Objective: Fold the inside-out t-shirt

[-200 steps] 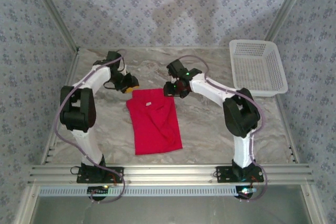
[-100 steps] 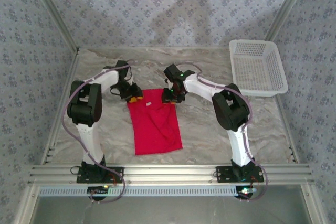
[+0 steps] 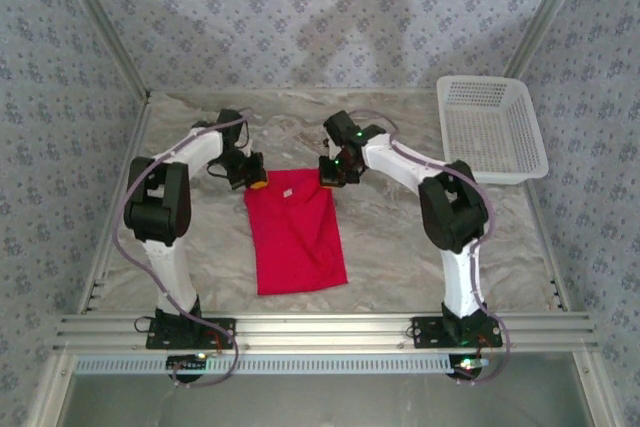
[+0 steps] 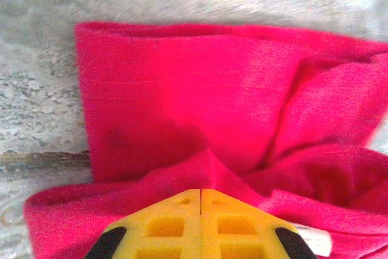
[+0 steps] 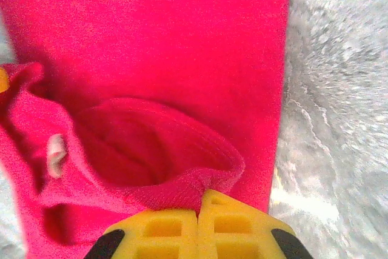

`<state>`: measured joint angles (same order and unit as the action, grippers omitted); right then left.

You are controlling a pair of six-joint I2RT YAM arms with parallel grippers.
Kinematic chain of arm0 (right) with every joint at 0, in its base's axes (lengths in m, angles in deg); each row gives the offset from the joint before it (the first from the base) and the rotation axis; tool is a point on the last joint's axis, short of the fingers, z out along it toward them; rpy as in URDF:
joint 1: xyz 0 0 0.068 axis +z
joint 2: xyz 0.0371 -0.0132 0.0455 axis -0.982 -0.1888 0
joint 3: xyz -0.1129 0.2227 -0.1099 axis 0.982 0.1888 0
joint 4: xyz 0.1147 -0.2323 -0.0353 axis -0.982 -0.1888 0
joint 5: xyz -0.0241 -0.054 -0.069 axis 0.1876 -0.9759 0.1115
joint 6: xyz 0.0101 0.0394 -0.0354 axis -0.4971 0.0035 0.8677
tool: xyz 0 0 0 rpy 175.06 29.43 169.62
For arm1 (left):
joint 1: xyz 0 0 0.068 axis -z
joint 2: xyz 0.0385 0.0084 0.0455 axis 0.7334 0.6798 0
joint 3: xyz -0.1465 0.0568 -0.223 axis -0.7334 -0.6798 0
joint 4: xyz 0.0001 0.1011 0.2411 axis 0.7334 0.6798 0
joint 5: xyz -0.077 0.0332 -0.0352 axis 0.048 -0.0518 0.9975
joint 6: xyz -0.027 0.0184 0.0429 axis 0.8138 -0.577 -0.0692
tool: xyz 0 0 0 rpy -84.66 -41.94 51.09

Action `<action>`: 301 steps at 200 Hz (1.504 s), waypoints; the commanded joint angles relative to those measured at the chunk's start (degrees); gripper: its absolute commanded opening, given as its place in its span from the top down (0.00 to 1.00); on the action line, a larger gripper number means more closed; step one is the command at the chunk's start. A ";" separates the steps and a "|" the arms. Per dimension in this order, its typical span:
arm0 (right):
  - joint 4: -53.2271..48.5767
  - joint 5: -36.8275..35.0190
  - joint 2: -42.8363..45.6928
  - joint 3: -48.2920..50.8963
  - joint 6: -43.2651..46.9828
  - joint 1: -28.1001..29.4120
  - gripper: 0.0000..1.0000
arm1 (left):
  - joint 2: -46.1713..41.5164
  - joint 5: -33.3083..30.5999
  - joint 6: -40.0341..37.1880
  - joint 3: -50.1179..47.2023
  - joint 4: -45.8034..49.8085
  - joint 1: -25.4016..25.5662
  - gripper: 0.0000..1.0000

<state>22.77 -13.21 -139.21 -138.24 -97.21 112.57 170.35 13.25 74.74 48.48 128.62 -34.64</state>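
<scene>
Surface: pale marbled table, patterned walls around it, white basket at the far right.
T-shirt: the red t-shirt lies mid-table as a narrow strip running near to far.
Left gripper: clenched on the shirt's far left corner, with cloth bunched at its tips.
Right gripper: clenched on the far right corner.
Hard to see: the cloth pinched between the fingers is hidden; a small white tag is blurred.

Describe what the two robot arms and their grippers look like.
The left arm and right arm have white links, bulky black joints and a lilac cable each. A green light glows on the right one. The left gripper and right gripper have yellow fingers with square pockets.
</scene>
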 commanded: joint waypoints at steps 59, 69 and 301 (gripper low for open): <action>-3.57 -1.65 0.61 -10.79 2.78 -3.64 1.00 | -1.86 -2.01 2.15 12.62 1.71 1.00 1.00; -4.84 -2.07 -1.87 -12.73 3.47 -4.21 1.00 | 0.50 -2.74 2.09 13.83 1.12 0.84 1.00; 9.73 11.24 6.28 14.22 -5.41 -4.58 0.73 | -10.24 -2.08 10.36 -8.92 -26.95 2.62 0.38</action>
<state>26.36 -8.07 -134.43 -128.84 -99.92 105.79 162.72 4.86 80.55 44.41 110.30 -33.61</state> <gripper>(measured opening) 0.284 0.653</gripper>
